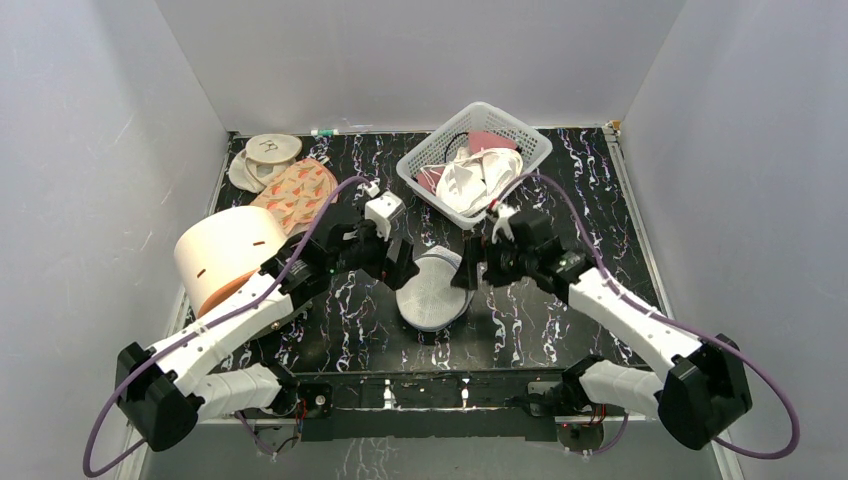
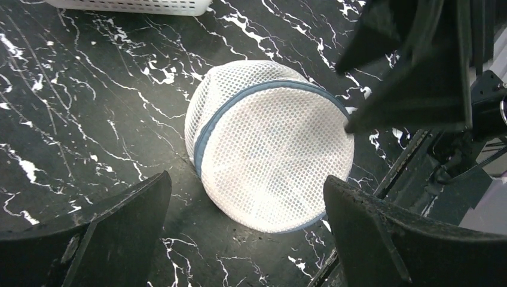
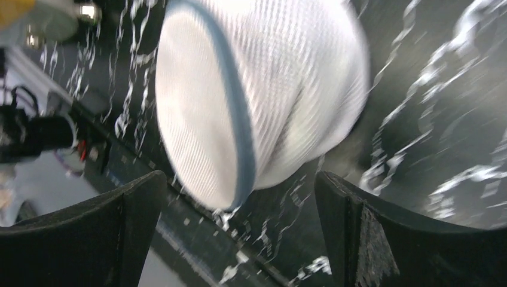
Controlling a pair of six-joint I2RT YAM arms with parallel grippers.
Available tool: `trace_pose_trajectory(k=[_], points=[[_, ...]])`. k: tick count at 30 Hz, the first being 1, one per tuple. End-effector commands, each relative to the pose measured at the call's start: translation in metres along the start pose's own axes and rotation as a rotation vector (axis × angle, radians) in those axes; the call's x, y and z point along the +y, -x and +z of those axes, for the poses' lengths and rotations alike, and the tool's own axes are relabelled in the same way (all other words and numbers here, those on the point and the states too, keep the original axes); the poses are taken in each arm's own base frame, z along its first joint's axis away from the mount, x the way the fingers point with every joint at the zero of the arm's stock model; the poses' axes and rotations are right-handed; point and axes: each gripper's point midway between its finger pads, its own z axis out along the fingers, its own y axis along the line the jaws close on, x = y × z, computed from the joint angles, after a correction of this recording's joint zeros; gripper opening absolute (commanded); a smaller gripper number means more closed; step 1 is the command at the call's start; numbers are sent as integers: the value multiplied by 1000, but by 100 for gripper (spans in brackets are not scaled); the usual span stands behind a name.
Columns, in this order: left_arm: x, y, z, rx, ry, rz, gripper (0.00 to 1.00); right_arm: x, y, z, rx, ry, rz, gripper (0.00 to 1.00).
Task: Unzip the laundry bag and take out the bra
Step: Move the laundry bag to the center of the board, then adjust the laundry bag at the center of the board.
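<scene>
The laundry bag [image 1: 432, 290] is a round white mesh case with a grey-blue zipper rim, zipped shut, lying tilted on the black marble table between my two arms. It fills the left wrist view [image 2: 269, 143] and the right wrist view [image 3: 257, 101], which is blurred. My left gripper [image 1: 405, 268] is open just left of the bag, empty. My right gripper [image 1: 466, 270] is open just right of the bag, empty. In the left wrist view the right gripper's dark fingers [image 2: 412, 66] hang by the bag's far edge. The bra is hidden.
A white lattice basket [image 1: 475, 162] with white and red cloth stands at the back right. A cream cylinder with an orange base [image 1: 225, 255] lies at the left. Peach floral pads [image 1: 295, 190] and cream pads [image 1: 268, 150] lie at the back left.
</scene>
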Motion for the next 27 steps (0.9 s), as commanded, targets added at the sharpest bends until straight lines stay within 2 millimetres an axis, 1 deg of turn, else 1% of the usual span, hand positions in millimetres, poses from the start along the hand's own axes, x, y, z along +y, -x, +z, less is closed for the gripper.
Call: trace_pose_trajectory(k=[1, 2, 4, 6, 8, 9, 11, 12, 16, 18, 19, 20, 21, 22, 23, 25, 27], points=[[-15, 7, 2, 27, -74, 17, 98, 33, -21, 2, -15, 94, 110, 90], [-15, 9, 4, 25, -76, 12, 98, 30, -27, 5, -12, 86, 131, 84], [-21, 13, 7, 11, -96, -7, 98, 28, -28, 10, -37, 82, 158, 75], [-28, 16, 8, -5, -120, -31, 98, 23, -22, 14, -83, 68, 187, 73], [-33, 15, 9, -16, -135, -52, 98, 12, -13, 18, -140, 12, 199, 71], [-36, 14, 9, -24, -139, -56, 98, 5, -9, 19, -166, -21, 200, 67], [-38, 9, 10, -16, -133, -60, 98, -9, 4, 19, -214, -78, 196, 54], [-40, 6, 9, -5, -124, -65, 98, -16, 12, 20, -232, -98, 193, 50], [-53, -5, 11, 32, -148, -72, 98, -31, 38, 30, -226, -93, 114, 39], [-58, -13, 16, 58, -154, -42, 98, -36, 51, 39, -204, -96, 59, 37], [-62, -14, 18, 75, -155, -20, 98, -33, 66, 40, -200, -90, 25, 36], [-66, -16, 20, 92, -153, 2, 98, -39, 63, 43, -156, -116, 7, 36], [-70, -17, 22, 106, -150, 32, 98, -35, 77, 40, -160, -123, -22, 37], [-71, -19, 24, 120, -139, 69, 98, -34, 83, 39, -157, -130, -40, 42], [-74, -22, 26, 131, -140, 104, 98, -32, 87, 36, -151, -132, -61, 50], [-70, -28, 31, 136, -116, 172, 98, -33, 94, 29, -149, -158, -76, 66], [-65, -30, 35, 143, -98, 224, 98, -36, 93, 21, -135, -193, -79, 77]])
